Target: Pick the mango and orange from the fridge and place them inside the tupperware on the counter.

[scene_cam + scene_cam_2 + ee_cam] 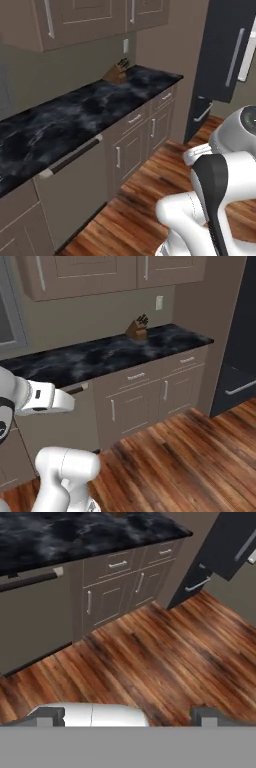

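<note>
Tabletop: one black marble tabletop (90,107) with white veins, running along the wall over brown cabinets (150,398).
Knife block: one brown knife block (116,73), standing on the far end of the tabletop, near the wall.
Fridge: one tall dark fridge (225,60) past the end of the tabletop, with a long grey bar handle (235,57) on its door.
Dishwasher: one panel with a dark bar handle (70,157) under the tabletop.
Floor: red-brown wood planks (150,657).
My jaws: my two dark finger tips (50,716) stand far apart at the bottom of the hand view, spread, with nothing between them, over the floor.
Differences: the left base view shows the fridge door handle; the right base view shows a white wall outlet (159,303) above the knife block.
</note>
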Tool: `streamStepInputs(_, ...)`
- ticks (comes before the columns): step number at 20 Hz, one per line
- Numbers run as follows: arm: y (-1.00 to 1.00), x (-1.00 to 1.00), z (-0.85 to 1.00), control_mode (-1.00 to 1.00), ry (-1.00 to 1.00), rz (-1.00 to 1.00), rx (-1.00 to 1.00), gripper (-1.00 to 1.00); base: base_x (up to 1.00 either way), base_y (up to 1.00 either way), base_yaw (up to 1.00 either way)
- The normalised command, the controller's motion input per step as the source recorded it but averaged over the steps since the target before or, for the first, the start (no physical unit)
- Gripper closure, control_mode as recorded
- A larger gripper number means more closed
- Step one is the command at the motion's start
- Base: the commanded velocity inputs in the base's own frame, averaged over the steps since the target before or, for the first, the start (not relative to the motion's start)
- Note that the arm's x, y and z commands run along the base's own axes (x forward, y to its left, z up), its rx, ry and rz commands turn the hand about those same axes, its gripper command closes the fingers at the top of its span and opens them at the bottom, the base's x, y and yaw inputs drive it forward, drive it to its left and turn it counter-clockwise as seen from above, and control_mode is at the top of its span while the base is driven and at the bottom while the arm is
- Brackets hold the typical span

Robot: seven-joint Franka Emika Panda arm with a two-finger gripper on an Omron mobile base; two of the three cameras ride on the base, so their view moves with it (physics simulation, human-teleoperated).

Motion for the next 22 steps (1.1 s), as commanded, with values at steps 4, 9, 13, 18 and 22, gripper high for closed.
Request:
streamStepInputs(4, 0.00, 0.00, 0.00, 1.00, 0.00, 0.00, 0.00, -1.00, 1.00, -0.92, 0.26)
streamStepInputs(9, 0.00, 0.00, 0.00, 1.00, 0.00, 0.00, 0.00, -1.00, 0.99, -0.96, 0.27)
streamStepInputs(13, 0.00, 0.00, 0.00, 1.00, 0.00, 0.00, 0.00, -1.00, 0.89, -0.99, 0.21)
streamStepInputs(18, 0.00, 0.00, 0.00, 1.00, 0.00, 0.00, 0.00, -1.00, 0.79, -1.00, 0.18)
streamStepInputs(22, 0.00, 0.00, 0.00, 1.00, 0.00, 0.00, 0.00, -1.00, 0.71, -1.00, 0.22)
